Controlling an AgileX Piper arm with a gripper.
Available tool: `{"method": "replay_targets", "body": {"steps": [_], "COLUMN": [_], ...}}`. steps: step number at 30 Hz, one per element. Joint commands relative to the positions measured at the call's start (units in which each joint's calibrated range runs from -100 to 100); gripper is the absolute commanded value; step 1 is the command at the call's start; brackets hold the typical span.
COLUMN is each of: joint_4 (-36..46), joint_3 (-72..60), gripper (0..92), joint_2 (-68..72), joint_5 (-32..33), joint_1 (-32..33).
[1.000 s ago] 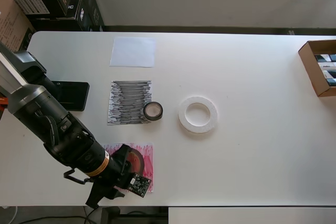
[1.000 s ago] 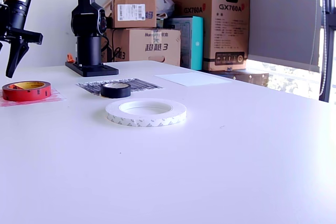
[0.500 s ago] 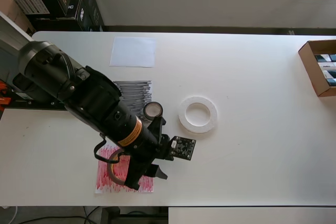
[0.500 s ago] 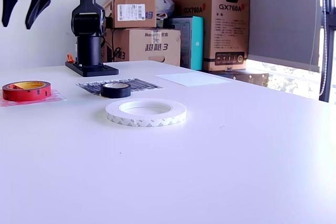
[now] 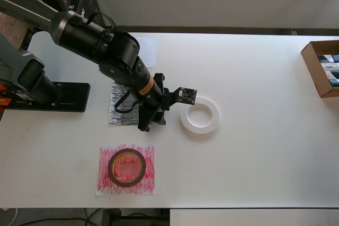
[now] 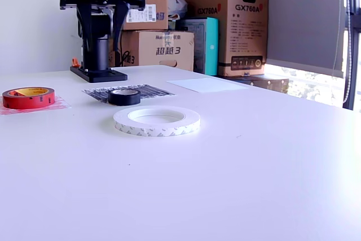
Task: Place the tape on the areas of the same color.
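The dark-red roll (image 5: 127, 166) (image 6: 28, 97) lies flat on the scribbled red sheet (image 5: 106, 183) (image 6: 56, 105). My gripper (image 5: 152, 124) (image 6: 101, 46) is open and empty, hanging well above the small black roll (image 6: 124, 96). That roll rests at the edge of the scribbled black sheet (image 5: 119, 112) (image 6: 146, 90) and is hidden under the gripper in the overhead view. The large white ring (image 5: 199, 115) (image 6: 157, 121) lies on bare table to the overhead view's right of the gripper. My arm partly covers the plain white sheet (image 5: 149, 51) (image 6: 203, 84).
An open cardboard box (image 5: 321, 67) sits at the table's right edge in the overhead view. The arm's black base plate (image 5: 63, 96) is at the left edge. Stacked cartons (image 6: 225, 21) stand beyond the table in the exterior view.
The gripper has left the dark-red roll on the red sheet, lifted, and swung across to above the black roll, open throughout.
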Motion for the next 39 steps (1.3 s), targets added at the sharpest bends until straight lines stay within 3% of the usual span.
{"method": "replay_targets", "body": {"steps": [1, 11, 39], "joint_4": [-0.6, -11.71, -13.92], "joint_3": [3.03, 10.21, 10.39], "gripper": [50.3, 50.3, 50.3], "joint_2": [0.97, 2.0, 6.96], "joint_5": [-0.25, -2.3, -5.65], "joint_1": [1.65, 2.51, 1.8]}}
